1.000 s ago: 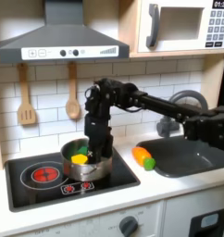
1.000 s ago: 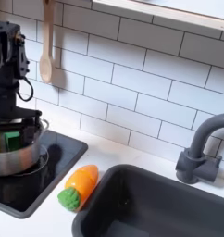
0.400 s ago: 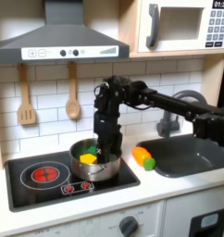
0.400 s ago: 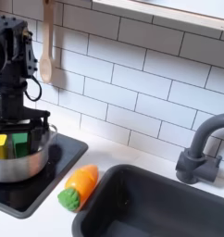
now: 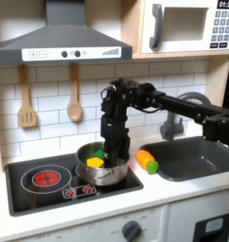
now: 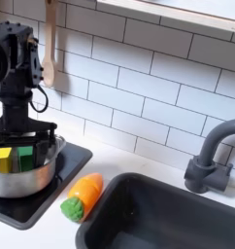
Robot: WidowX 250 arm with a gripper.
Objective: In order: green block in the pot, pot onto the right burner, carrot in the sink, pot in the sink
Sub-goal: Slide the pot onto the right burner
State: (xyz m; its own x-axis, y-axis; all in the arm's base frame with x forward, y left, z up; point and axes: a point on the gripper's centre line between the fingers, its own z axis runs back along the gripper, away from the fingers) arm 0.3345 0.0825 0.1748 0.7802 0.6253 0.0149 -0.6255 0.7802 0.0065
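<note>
**Fingers down inside the pot at the cooktop's sink-side end**

Nearest in the second exterior view, the carrot (image 6: 83, 195) lies on the white bench (image 6: 47, 229) between cooktop (image 6: 13, 208) and sink (image 6: 168, 216), its long axis diagonal, green end toward the camera. Behind it the pot (image 6: 22, 169) sits upright on the cooktop, holding the green block (image 6: 24, 158) beside a yellow piece (image 6: 3, 159). The fingers (image 6: 34, 136) reach down into the pot near its sink-side rim, fully open; they do not pinch the wall. In the first exterior view the gripper (image 5: 112, 151) stands over the pot (image 5: 101, 171).
</note>
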